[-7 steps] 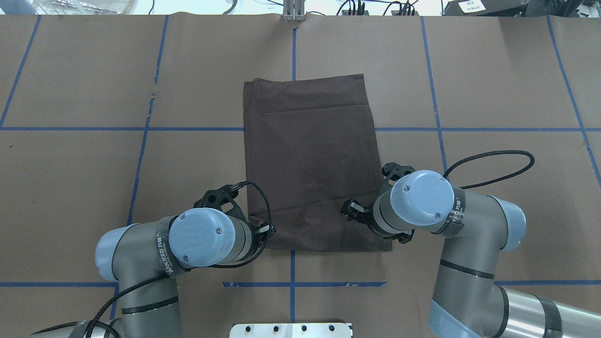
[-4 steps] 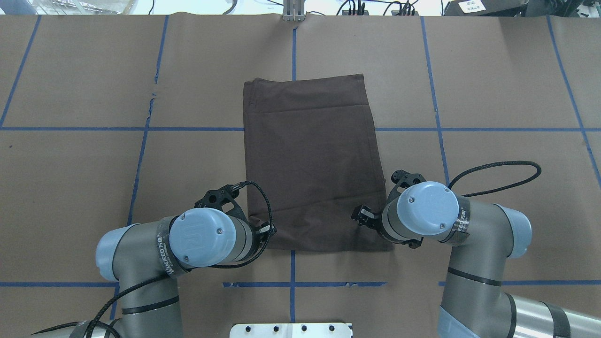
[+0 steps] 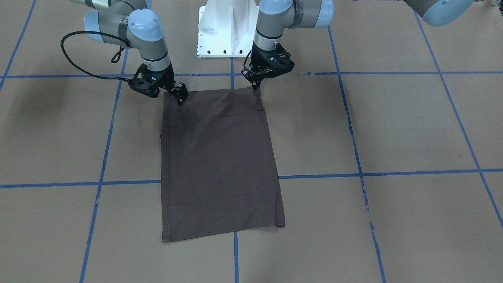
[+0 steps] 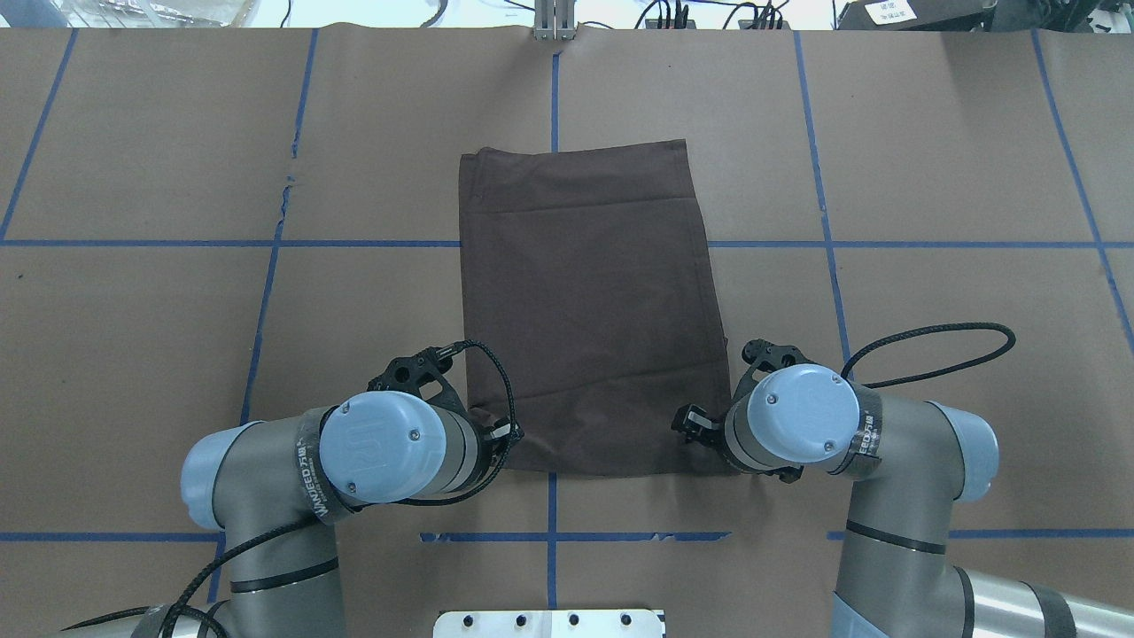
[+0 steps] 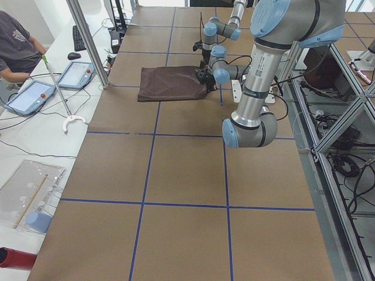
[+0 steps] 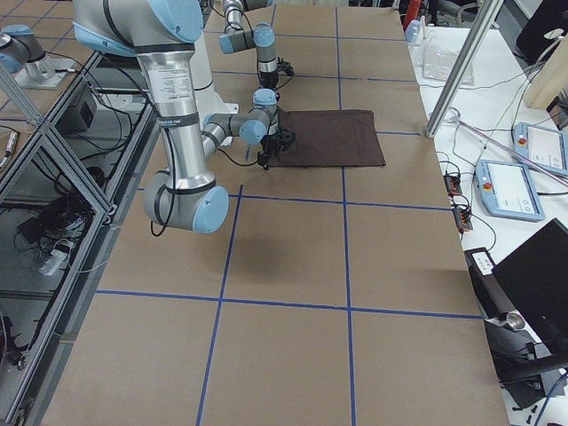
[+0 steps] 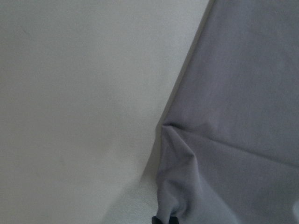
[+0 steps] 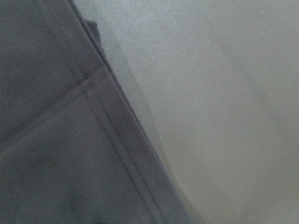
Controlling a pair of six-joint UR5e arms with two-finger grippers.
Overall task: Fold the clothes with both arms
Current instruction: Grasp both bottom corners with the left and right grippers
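Brown-grey T-shirt is pinched by the left gripper; the right gripper, wide open, has been shifted to the other near corner, readying the fold.

- The table is covered with brown paper, marked into large squares by blue tape lines; the tape is scuffed in a few spots.
- A dark brown T-shirt, folded into a long rectangle, lies flat on the paper near the middle, across a tape crossing.
- A white base pedestal stands at the robot-side edge, near the shirt's short edge.
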